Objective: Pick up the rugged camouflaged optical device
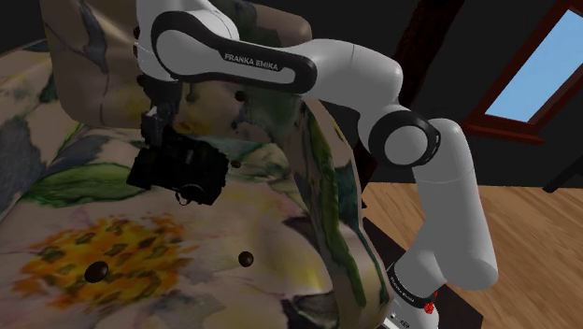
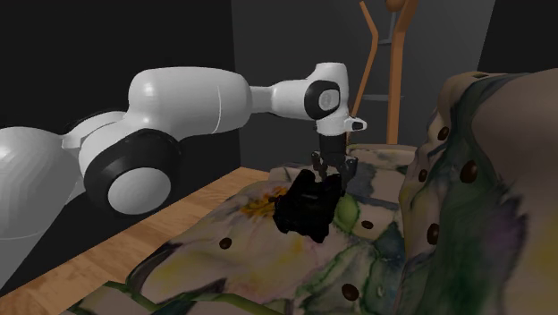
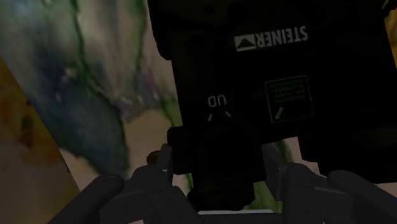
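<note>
Between the fingers (image 3: 149,191), the black binoculars (image 3: 273,76) sit clasped.

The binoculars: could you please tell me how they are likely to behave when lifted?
The black binoculars look like one rigid moulded body, so probably stiff and heavy for their size. The jaws clasp one barrel end with most of the body beyond them, so it may tilt. Its wide blocky shape should not roll on the flowered sofa cushion.

White arm (image 2: 183,103) outstretched — claw (image 2: 329,170) downward, clamped tight.
</note>
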Controlling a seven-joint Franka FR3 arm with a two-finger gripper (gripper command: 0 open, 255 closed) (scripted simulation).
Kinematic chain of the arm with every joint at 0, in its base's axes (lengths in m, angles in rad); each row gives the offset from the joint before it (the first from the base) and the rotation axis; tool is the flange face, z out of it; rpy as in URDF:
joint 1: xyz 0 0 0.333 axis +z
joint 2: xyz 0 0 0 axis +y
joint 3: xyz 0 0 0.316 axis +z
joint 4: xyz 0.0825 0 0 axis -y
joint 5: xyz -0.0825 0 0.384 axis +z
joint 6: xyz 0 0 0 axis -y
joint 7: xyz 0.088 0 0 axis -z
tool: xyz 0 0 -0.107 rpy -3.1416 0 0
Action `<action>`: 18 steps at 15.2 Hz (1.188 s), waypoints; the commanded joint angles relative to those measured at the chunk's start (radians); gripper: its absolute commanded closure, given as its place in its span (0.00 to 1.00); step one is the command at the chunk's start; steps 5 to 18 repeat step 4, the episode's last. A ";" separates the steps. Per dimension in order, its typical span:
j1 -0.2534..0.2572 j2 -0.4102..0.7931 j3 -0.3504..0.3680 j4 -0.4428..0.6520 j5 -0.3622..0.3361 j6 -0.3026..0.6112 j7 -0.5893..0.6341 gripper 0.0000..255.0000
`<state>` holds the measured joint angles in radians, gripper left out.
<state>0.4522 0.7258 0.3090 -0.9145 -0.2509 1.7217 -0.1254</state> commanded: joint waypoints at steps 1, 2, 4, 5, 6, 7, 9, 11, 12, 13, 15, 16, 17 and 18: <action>0.009 0.011 -0.001 0.052 -0.001 -0.038 -0.004 1.00; 0.014 0.020 -0.002 0.081 -0.002 -0.057 -0.006 1.00; 0.015 0.021 -0.002 0.085 -0.002 -0.060 -0.007 1.00; 0.015 0.021 -0.002 0.085 -0.002 -0.060 -0.007 1.00; 0.015 0.021 -0.002 0.085 -0.002 -0.060 -0.007 1.00; 0.015 0.021 -0.002 0.085 -0.002 -0.060 -0.007 1.00; 0.015 0.021 -0.002 0.085 -0.002 -0.060 -0.007 1.00; 0.015 0.021 -0.002 0.085 -0.002 -0.060 -0.007 1.00; 0.015 0.021 -0.002 0.085 -0.002 -0.060 -0.007 1.00; 0.015 0.021 -0.002 0.085 -0.002 -0.060 -0.007 1.00; 0.015 0.021 -0.002 0.085 -0.002 -0.060 -0.007 1.00; 0.015 0.021 -0.002 0.085 -0.002 -0.060 -0.007 1.00; 0.015 0.021 -0.002 0.085 -0.002 -0.060 -0.007 1.00; 0.015 0.021 -0.002 0.085 -0.002 -0.060 -0.007 1.00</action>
